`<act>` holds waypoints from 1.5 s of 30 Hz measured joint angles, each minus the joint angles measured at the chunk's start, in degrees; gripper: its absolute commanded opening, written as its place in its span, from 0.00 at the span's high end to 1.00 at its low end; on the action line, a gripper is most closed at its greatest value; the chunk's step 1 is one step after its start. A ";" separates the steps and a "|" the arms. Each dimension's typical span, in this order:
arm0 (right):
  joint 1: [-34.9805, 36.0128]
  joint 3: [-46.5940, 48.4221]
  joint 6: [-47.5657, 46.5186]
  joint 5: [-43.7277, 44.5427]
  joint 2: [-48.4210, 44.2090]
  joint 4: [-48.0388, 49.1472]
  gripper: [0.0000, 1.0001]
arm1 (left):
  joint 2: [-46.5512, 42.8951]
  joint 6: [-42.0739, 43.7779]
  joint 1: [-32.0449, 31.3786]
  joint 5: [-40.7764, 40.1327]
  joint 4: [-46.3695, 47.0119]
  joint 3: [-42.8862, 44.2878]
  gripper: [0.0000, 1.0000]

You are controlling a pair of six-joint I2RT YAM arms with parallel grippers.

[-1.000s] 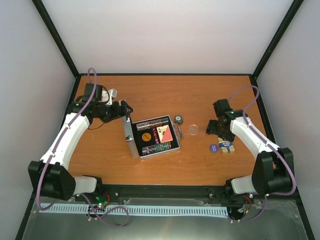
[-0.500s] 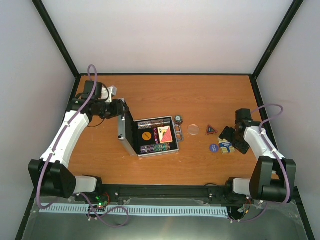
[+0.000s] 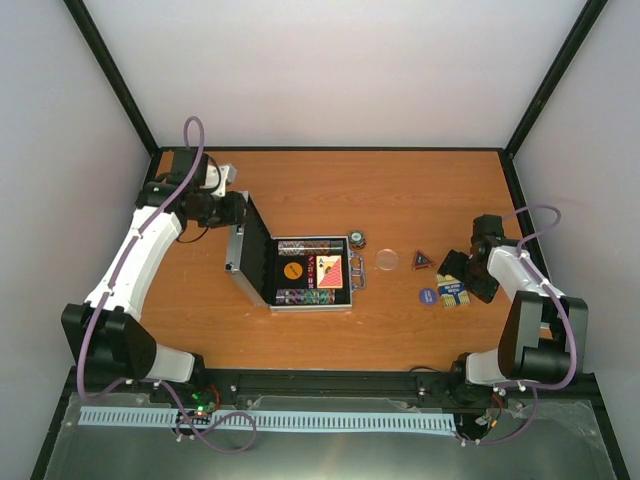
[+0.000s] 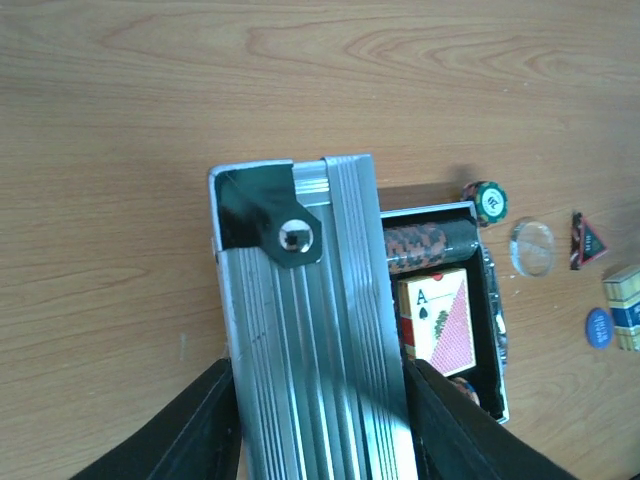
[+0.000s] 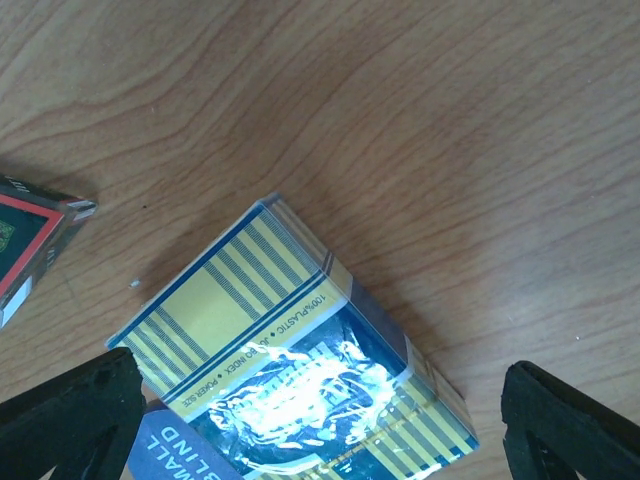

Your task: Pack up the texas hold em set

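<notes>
Straddling the blue deck (image 5: 290, 370) with wide-open, empty jaws, right gripper (image 5: 320, 440) should centre before closing; left gripper (image 4: 320, 440) clamps the lid (image 4: 310, 330) open.

Overhead I get bright, even, diffuse light. The table (image 3: 400, 190) carries only soft shadows beneath the arms. In my left wrist view the case lid (image 4: 300, 330) is sharp, with a pale sheen on its ribs toward 6 o'clock. In the right wrist view the blue card deck (image 5: 290, 350) wrapper glares at centre, and the fingers (image 5: 70, 410) at 8 and 4 o'clock are dark and soft.
</notes>
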 measured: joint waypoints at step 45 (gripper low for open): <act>24.65 2.80 3.28 2.86 10.60 -0.22 0.17 | 3.02 6.58 -0.09 -8.24 -7.04 7.89 0.35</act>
